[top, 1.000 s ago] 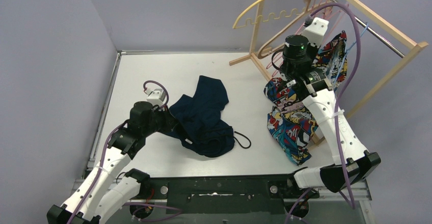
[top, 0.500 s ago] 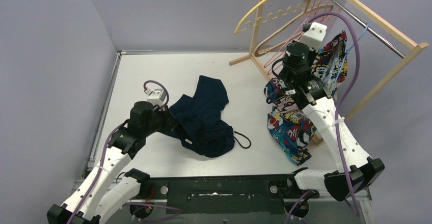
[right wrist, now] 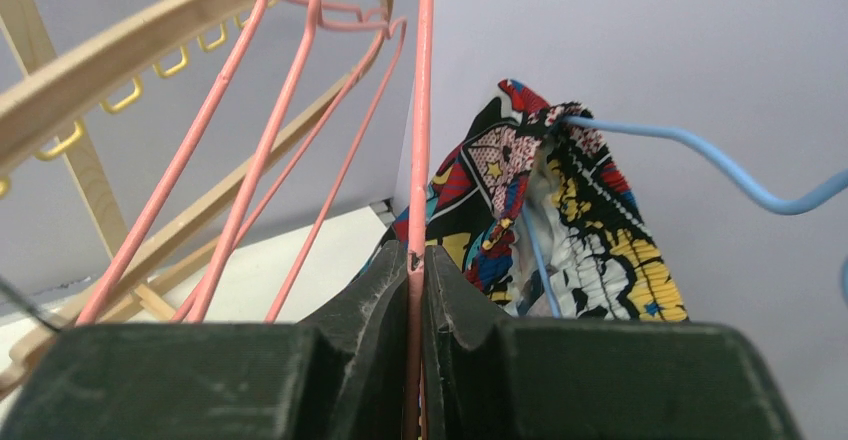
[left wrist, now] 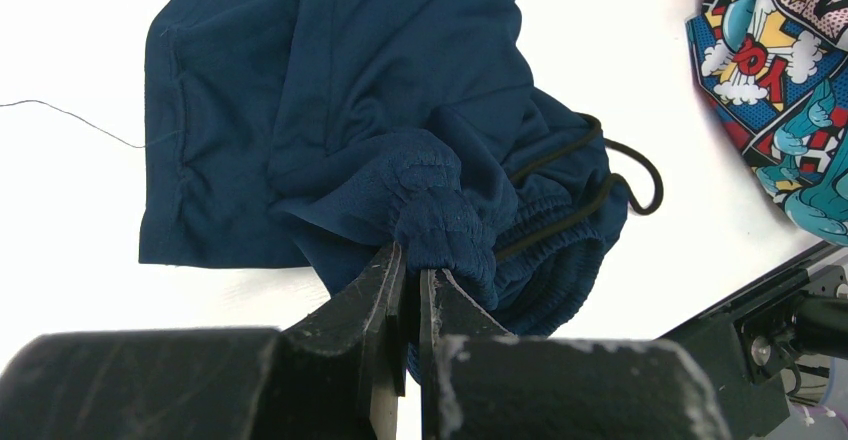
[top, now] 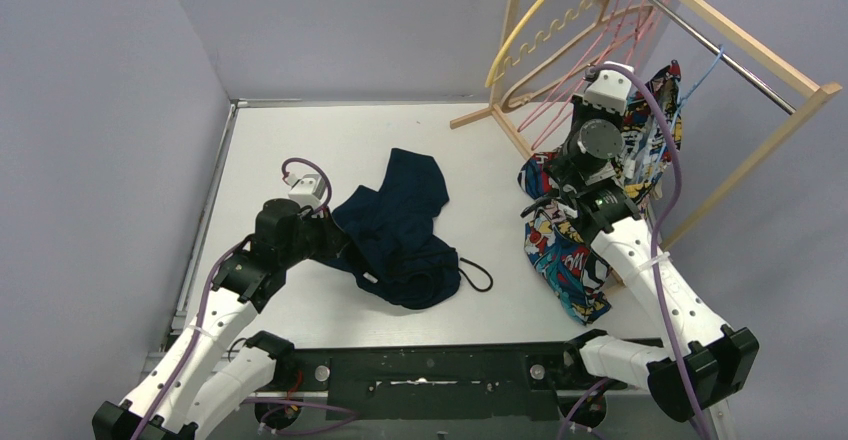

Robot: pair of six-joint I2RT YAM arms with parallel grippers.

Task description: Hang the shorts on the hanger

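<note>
right gripper [right wrist: 417,262] pinches the hanger [right wrist: 423,110], comic-print garment [right wrist: 590,230] beside (tan hanger [right wrist: 100,65] too)

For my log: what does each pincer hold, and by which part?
Left pincer: navy shorts, by the bunched waistband. Right pincer: pink hanger, by a thin wire bar.

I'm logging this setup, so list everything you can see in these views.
table: one, white
rack: one, pale wood, far right
shorts: one, navy, crumpled mid-table
drawstring: one, black, trailing from the shorts
pink hanger: one, pink, on the rack beside similar ones
yellow hanger: one, yellow, same rack
tan hanger: one, tan, same rack
comic-print garment: one, multicoloured, hanging at right
blue hanger: one, blue, carrying the garment
left gripper: one, black, shut on the shorts
right gripper: one, black, shut on the pink hanger
</note>
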